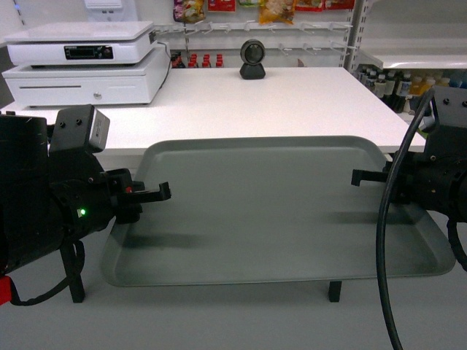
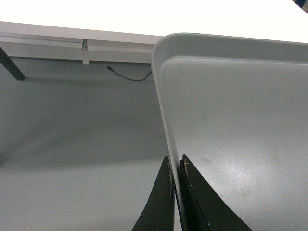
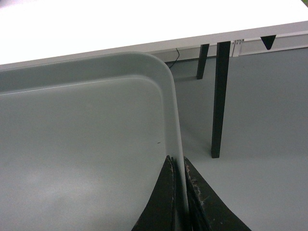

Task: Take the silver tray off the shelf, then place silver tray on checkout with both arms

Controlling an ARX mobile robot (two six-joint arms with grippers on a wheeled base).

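Shop background, broad white flat checkout counter ahead. Large grey-silver metal tray off shelf, airborne, far edge at counter front. Left gripper, right gripper pinch side rims. Set-down left.

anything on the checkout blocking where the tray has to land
Nothing visible blocks it. The silver tray, held at both short edges by the left gripper and right gripper, faces bare checkout. The scanner stands at the far edge, the cash register at far left.
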